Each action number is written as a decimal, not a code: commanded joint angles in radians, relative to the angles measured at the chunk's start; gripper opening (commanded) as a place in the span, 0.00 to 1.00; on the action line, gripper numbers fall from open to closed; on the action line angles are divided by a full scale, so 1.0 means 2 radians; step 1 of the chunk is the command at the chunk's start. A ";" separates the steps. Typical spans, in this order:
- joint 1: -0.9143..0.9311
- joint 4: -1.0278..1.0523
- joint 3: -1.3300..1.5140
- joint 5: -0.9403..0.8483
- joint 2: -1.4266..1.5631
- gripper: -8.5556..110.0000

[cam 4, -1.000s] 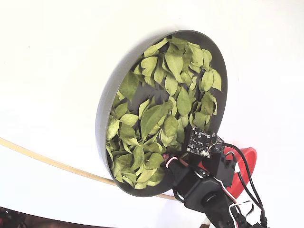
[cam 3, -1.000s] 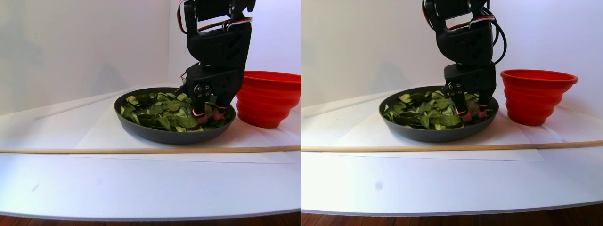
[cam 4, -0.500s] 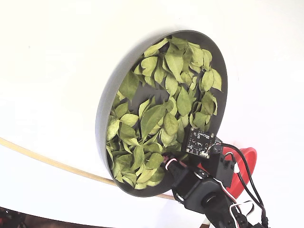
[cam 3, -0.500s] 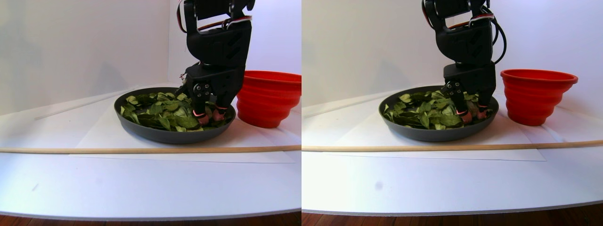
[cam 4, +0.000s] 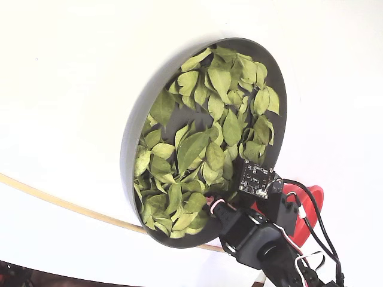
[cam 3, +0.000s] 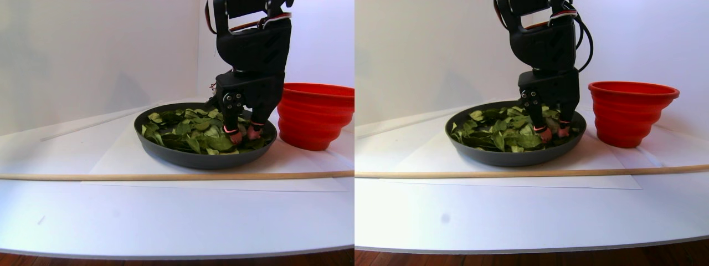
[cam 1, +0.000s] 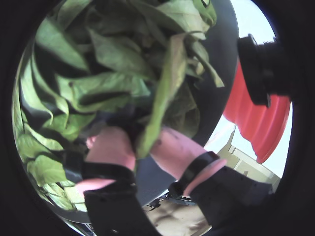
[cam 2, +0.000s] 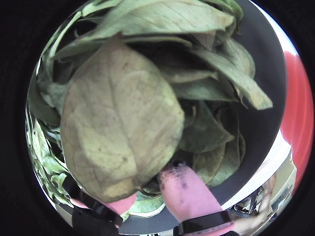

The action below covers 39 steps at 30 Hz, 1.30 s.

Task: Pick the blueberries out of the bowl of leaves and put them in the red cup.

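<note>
My gripper [cam 1: 142,147] is down in the leaves [cam 4: 191,149] at the side of the bowl [cam 4: 134,128] nearest the red cup [cam 3: 316,116]. In a wrist view the two pink fingertips [cam 1: 110,147] stand a little apart with a curled leaf hanging in the gap between them. A dark patch sits just beyond the tips, but I cannot tell whether it is one of the blueberries or only shadow and bowl bottom. In the other wrist view a big pale leaf [cam 2: 120,125] lies over one pad and hides whatever is between them. So I call the fingers partly closed, with at least a leaf between them, berry unconfirmed.

To do this step well, I would close gently, lift only a little, and check both wrist views for something round and dark before I travel. If only a leaf comes up, I would release it here, over the bowl.

Beyond the tips the greenery runs thick across the bowl, and I see no berry lying in the open in the fixed view. The cup stands just outside the rim, past the fingers in the stereo pair view, so the carry would be short. I would clear its flared lip before letting go.
</note>
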 commanded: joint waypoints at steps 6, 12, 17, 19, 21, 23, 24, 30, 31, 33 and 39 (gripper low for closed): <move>-0.001 0.023 -0.017 0.008 0.077 0.14; 0.005 0.026 -0.014 -0.002 0.077 0.15; 0.010 0.018 -0.008 -0.015 0.066 0.20; 0.013 0.015 -0.009 -0.016 0.058 0.20; 0.014 0.012 -0.008 -0.016 0.053 0.20; 0.013 0.003 -0.006 -0.018 0.047 0.20; 0.013 0.001 -0.006 -0.018 0.044 0.20; 0.015 -0.007 -0.005 -0.022 0.030 0.20; 0.016 -0.008 -0.002 -0.023 0.029 0.20; 0.017 -0.009 0.002 -0.025 0.028 0.20; 0.021 -0.015 0.008 -0.030 0.022 0.20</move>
